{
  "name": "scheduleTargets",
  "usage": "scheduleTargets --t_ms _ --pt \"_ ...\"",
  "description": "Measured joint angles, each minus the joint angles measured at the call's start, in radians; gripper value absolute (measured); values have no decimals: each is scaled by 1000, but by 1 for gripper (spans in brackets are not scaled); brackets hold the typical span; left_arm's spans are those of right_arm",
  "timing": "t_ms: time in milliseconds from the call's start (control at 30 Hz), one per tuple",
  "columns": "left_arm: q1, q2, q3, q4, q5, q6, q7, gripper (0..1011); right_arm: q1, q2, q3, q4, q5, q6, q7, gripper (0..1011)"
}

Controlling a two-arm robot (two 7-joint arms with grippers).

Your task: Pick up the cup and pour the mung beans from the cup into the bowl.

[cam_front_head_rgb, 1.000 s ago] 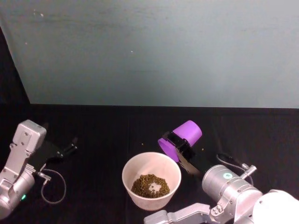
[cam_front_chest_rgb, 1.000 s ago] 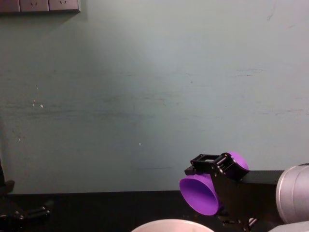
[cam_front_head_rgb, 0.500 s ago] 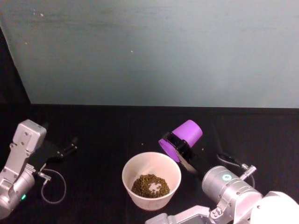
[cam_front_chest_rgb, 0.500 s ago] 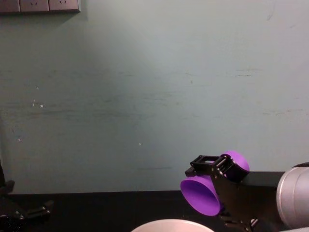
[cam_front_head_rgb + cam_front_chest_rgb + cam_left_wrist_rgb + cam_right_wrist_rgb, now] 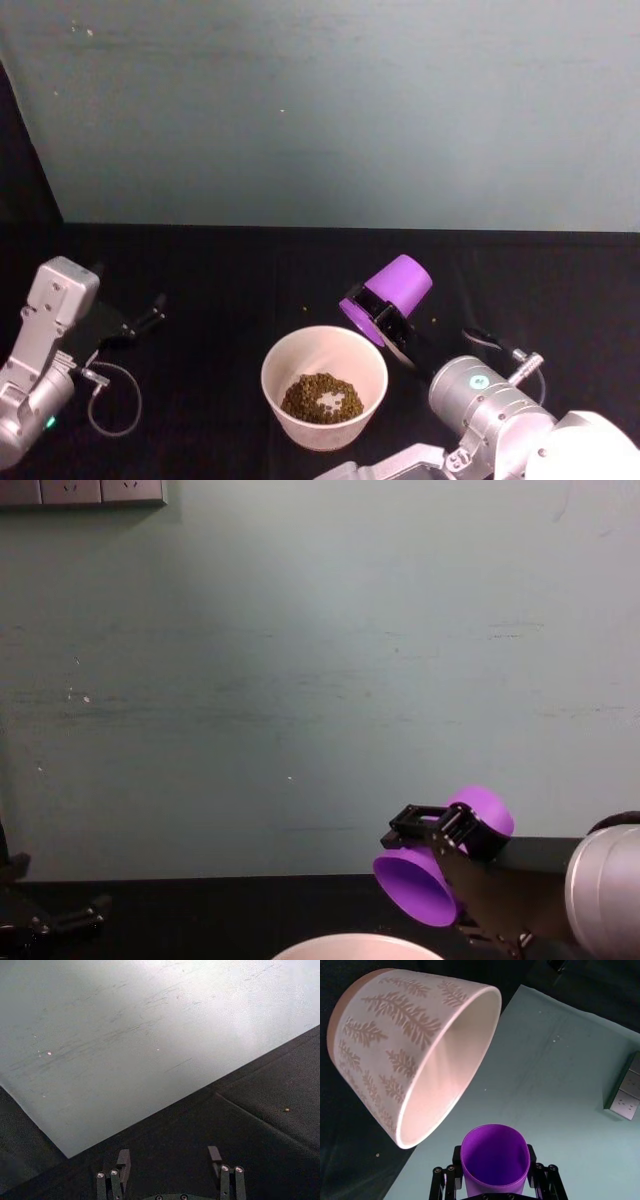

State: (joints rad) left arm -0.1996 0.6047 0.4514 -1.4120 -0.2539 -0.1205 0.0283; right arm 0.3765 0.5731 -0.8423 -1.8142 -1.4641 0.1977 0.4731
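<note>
Black table (image 5: 220,270); cup (image 5: 393,292) slightly steeper now

Looks like a robotics lab corner to me: plain black tabletop (image 5: 250,265) right against a scuffed pale green wall (image 5: 300,630), wall sockets (image 5: 80,490) up high.

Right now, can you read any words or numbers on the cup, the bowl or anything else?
None can be read anywhere.
Plain purple, unmarked: the cup, tilted in the right gripper.
Leafy pattern, no letters: the bowl.
No readable marks: the wall sockets.
No label: the left gripper, parked at the left.
</note>
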Motion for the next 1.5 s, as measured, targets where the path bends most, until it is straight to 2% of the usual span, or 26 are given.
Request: scheduleTargets --t_ms 367,567,667,767,867,900,967,1000,1100,1133,1200,1233,1333,1367,1400,1433,1500 --pt "0 0 0 0 0 0 0 1003 11 -2 -17 8 -34 4 10 718" --pt "0 0 0 0 0 0 0 1004 9 -1 -18 7 -36 5 10 718" --pt "0 0 0 0 0 0 0 1003 -1 1 -5 5 -9 5 -1 718" --pt "0 0 0 0 0 0 0 1003 -20 4 21 -1 45 4 -25 718" --pt "0 0 0 0 0 0 0 1003 -46 7 62 -6 126 -5 -62 718" --pt "0 0 0 0 0 0 0 1003 -61 9 86 -7 173 -14 -84 718" --pt "0 0 0 0 0 0 0 1003 -74 10 109 -8 217 -21 -104 718" --pt "0 0 0 0 0 0 0 1003 -90 12 135 -8 267 -33 -127 718" --pt "0 0 0 0 0 0 0 1003 -113 13 176 -9 340 -51 -158 718" --pt "0 0 0 0 0 0 0 1003 -128 13 202 -8 387 -65 -176 718" --pt "0 0 0 0 0 0 0 1003 -145 12 231 -5 439 -80 -194 718" --pt "0 0 0 0 0 0 0 1004 -160 10 262 1 497 -101 -211 718" --pt "0 0 0 0 0 0 0 1003 -184 2 315 16 603 -142 -233 718" --pt "0 0 0 0 0 0 0 1003 -197 -5 345 27 666 -168 -242 717" --pt "0 0 0 0 0 0 0 1003 -202 -8 361 33 701 -184 -245 718" --pt "0 0 0 0 0 0 0 1003 -214 -18 393 50 772 -215 -250 718" --pt "0 0 0 0 0 0 0 1003 -223 -29 424 68 846 -246 -251 718"
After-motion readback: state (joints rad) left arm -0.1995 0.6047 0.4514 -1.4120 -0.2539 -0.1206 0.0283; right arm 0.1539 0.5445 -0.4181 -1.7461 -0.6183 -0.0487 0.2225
